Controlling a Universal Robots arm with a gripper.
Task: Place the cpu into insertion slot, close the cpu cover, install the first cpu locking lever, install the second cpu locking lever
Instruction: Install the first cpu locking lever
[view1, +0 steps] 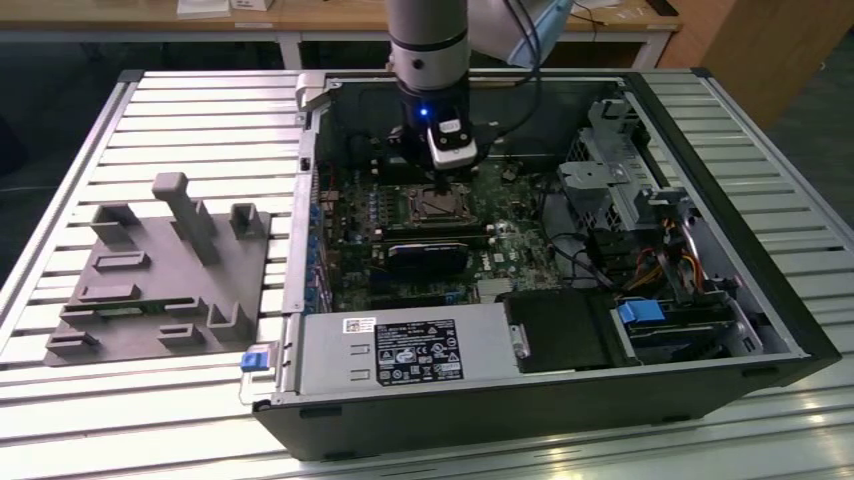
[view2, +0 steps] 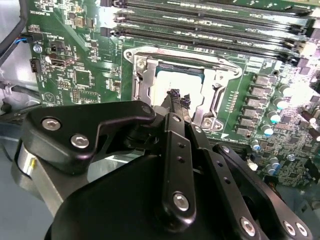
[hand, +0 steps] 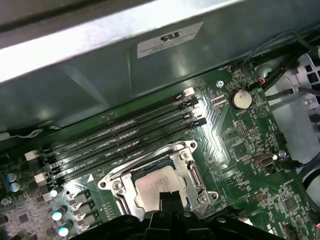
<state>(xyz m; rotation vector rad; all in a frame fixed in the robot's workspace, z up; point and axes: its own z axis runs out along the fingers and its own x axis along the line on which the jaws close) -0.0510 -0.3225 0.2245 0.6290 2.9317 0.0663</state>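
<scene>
The cpu lies flat in the insertion slot on the green board inside the open computer case. Its dull metal top shows through the window of the cpu cover, which lies down flat around it. In the second wrist view the cpu sits inside the silver cover frame. My gripper hangs just above the socket's edge, fingers drawn together to a narrow tip with nothing between them. The exterior view puts the gripper directly over the slot. How the locking levers stand I cannot tell.
Long black memory slots run beside the socket, and a coin battery lies further along. The case wall rises close behind. A power supply, drive cage and cables fill the case. A grey fixture sits on the slatted table.
</scene>
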